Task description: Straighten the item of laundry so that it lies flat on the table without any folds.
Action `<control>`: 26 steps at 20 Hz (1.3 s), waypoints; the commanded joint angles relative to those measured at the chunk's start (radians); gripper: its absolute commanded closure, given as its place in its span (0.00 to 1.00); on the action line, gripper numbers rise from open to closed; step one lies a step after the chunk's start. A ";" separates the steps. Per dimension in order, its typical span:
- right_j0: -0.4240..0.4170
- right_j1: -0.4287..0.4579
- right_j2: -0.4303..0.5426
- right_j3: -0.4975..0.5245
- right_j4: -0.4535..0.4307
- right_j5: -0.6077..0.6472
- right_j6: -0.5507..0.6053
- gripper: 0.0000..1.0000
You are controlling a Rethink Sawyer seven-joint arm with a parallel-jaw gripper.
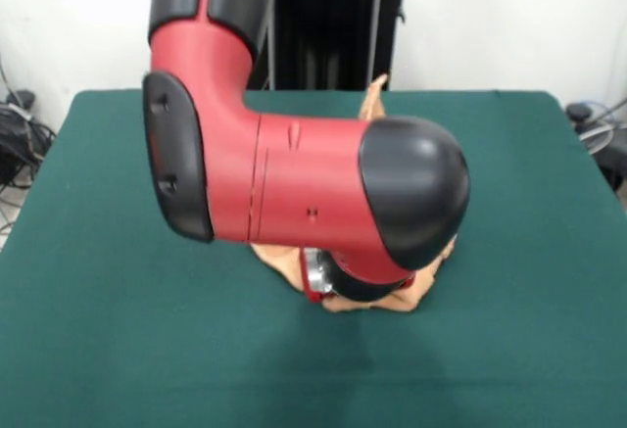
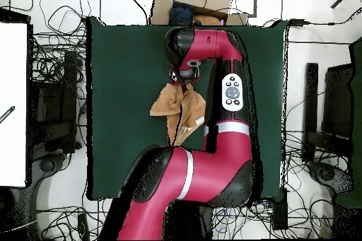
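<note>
towel (image 2: 180,105): bunched, mid-frame overhead, well clear of surface (image 2: 120,68) edges | arm (image 1: 304,188) low over it | jaws: hidden, cannot tell | open green all around

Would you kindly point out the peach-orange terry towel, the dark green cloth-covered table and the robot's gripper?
peach-orange terry towel (image 2: 172,104): overhead view, bunched left portion.
dark green cloth-covered table (image 1: 108,340): front view, bare near-left top.
gripper (image 2: 185,75): overhead view, arm's end over the towel's top; fingers hidden.

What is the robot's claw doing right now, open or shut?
Gripper: cannot be told. The arm hides it in both views, right above the bunched-up towel.
</note>
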 commanded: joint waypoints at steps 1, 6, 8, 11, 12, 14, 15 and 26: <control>-0.037 -0.101 -0.007 0.153 -0.014 -0.290 0.027 1.00; -0.055 -0.196 -0.008 0.253 0.019 -0.334 0.033 1.00; -0.059 -0.232 -0.009 0.292 0.028 -0.346 0.036 1.00; -0.070 -0.292 -0.009 0.373 0.040 -0.379 0.035 1.00; -0.075 -0.310 -0.004 0.398 0.046 -0.391 0.033 1.00; -0.084 -0.350 0.004 0.446 0.058 -0.405 0.028 1.00; -0.086 -0.362 0.007 0.458 0.062 -0.413 0.030 1.00; -0.066 -0.513 0.007 0.553 0.061 -0.416 0.043 1.00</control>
